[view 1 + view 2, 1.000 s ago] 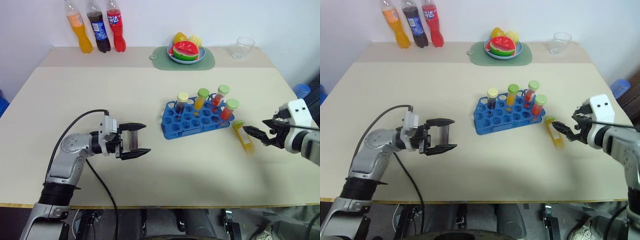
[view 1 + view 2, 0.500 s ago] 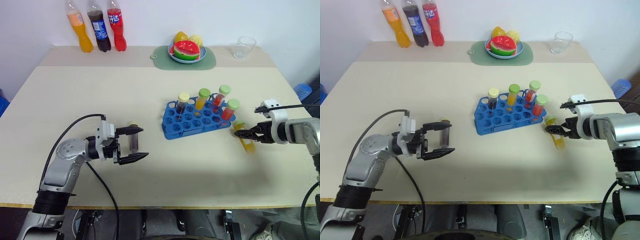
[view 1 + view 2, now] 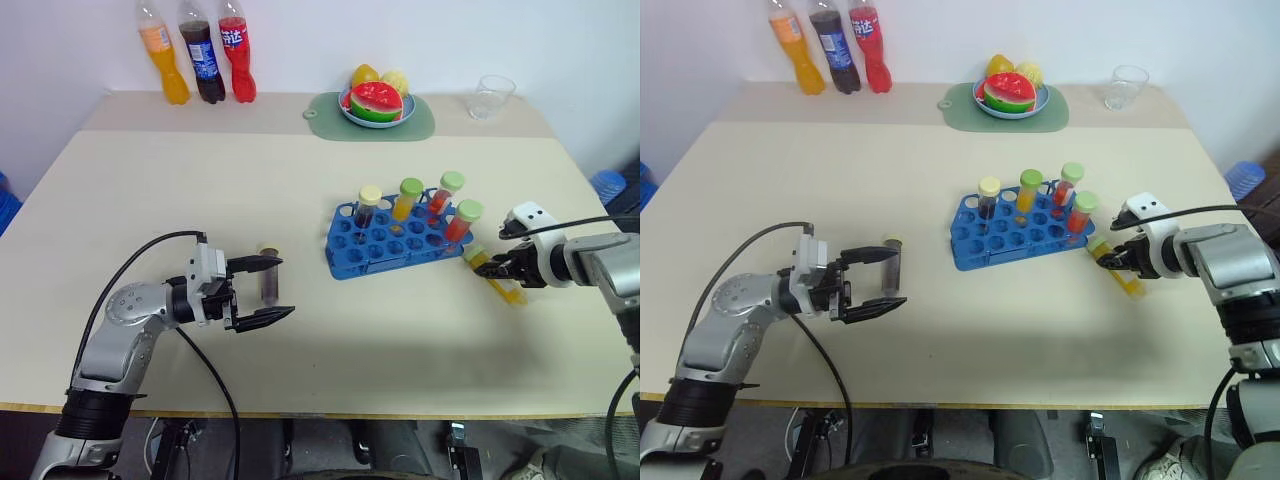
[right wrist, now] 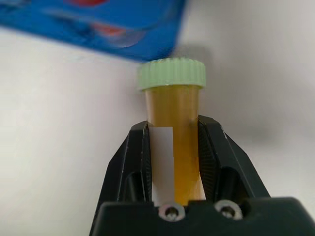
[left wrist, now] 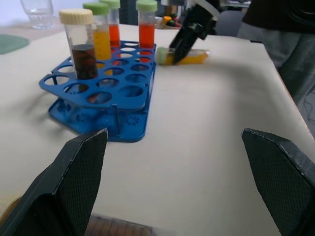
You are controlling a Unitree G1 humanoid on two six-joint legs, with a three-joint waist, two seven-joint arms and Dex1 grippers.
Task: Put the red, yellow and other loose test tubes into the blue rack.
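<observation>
Blue rack [image 3: 392, 240] sits right of table centre in the left eye view, with 4 capped tubes upright in its far holes, likely so the near holes stay free for the loose ones. Just right of it, a yellow tube [image 3: 497, 277] lies flat on the table [image 3: 300, 180], its green cap towards the rack. The right gripper [image 3: 489, 270] is down on this tube near the cap end. At the left, the left gripper [image 3: 262, 291] points level towards the rack with its fingers spread wide, and a dark tube [image 3: 268, 284] lies on the table between them, untouched as far as I can tell.

From the right eye view the layout reads the same: rack, yellow tube touching or nearly touching its right end, dark tube well apart to the left.

Seen from the left wrist, the left fingers [image 5: 78, 172] stand apart with nothing held, and across the table the right gripper pinches the yellow tube beside the rack.

Looking through the right wrist, both pads are clamped on the yellow tube's body just below the cap, a grip that I judge leaves the rounded bottom free to enter a hole. The tube has not yet left the table.
</observation>
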